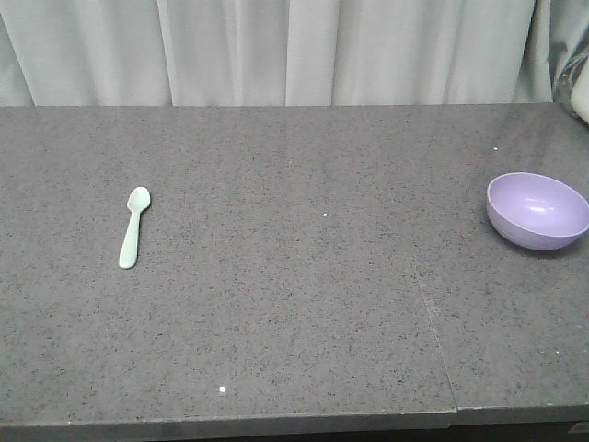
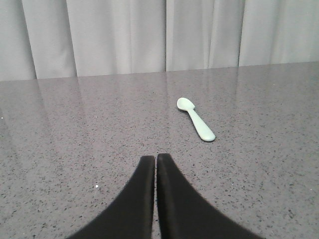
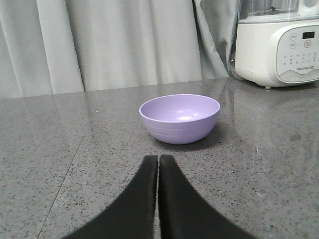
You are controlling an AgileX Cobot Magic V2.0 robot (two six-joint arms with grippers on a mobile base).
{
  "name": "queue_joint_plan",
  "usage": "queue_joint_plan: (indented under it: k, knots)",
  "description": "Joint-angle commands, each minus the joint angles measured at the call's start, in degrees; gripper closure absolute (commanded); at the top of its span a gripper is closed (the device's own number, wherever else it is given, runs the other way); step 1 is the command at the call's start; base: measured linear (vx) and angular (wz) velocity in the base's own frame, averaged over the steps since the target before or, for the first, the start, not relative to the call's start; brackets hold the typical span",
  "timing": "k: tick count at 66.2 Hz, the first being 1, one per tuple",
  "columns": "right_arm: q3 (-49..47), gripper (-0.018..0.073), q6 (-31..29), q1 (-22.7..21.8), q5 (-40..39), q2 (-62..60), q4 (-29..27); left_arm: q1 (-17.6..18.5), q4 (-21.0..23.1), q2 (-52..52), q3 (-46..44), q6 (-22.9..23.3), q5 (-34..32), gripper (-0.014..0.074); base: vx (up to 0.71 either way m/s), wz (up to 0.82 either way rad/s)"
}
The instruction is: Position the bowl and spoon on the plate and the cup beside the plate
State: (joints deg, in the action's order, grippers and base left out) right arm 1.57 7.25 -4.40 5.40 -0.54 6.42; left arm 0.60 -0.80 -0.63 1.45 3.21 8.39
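The spoon (image 1: 133,227) lies flat on the left part of the counter (image 1: 294,313), its head toward the curtain and its handle toward the near edge. The left end effector (image 2: 155,160) hangs low just short of it, pressed together and holding nothing. In the left wrist view the spoon sits ahead and a little to the right.

Far to the right, the bowl (image 1: 537,210) stands upright and empty. The right end effector (image 3: 158,160) faces it, also pressed together and empty.

No plate or cup shows in any view, so I judge the task barely begun. The next move likely calls for an end effector to spread and close in on its item.

The counter is dark grey speckled stone with a seam right of centre. A pale curtain (image 1: 276,51) hangs behind, and a white kitchen appliance (image 3: 276,45) stands at the far right.
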Motion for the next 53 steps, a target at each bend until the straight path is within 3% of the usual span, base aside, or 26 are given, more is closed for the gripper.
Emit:
queue_joint_plan:
  k: [1, 53]
  knots:
    - [0.9, 0.0564, -0.3, -0.4, -4.5, -0.6, 0.3, 0.0, 0.0, -1.0, 1.7, 0.6, -4.5, 0.0602, 0.0, 0.0]
    - [0.9, 0.0564, -1.1, -0.4, -4.7, -0.6, 1.0, 0.0, 0.0, -1.0, 1.7, 0.6, -4.5, 0.0602, 0.0, 0.0]
